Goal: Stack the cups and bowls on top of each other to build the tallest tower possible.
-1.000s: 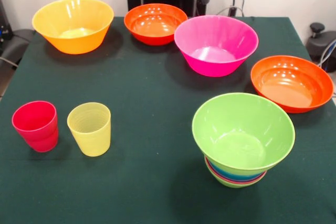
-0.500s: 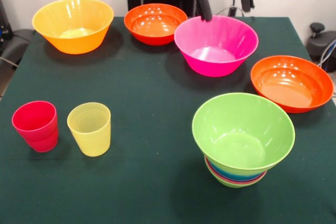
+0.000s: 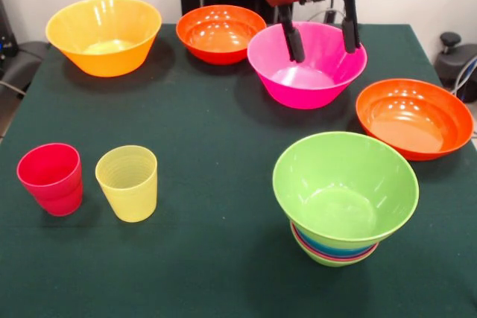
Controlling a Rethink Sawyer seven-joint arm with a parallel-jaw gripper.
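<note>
Now the gripper (image 3: 322,44) hangs at upper centre, fingers spread and empty, over the pink bowl (image 3: 307,65). Along the top edge sit the yellow-orange bowl (image 3: 103,35) at upper left and an orange bowl (image 3: 220,33) beside the pink one; another orange bowl (image 3: 414,118) lies near the right edge. The tower (image 3: 343,197), topped by a green bowl, stands lower right. The red cup (image 3: 51,179) and yellow cup (image 3: 127,182) stand apart at lower left. Open cloth fills the middle of the table (image 3: 201,132).
</note>
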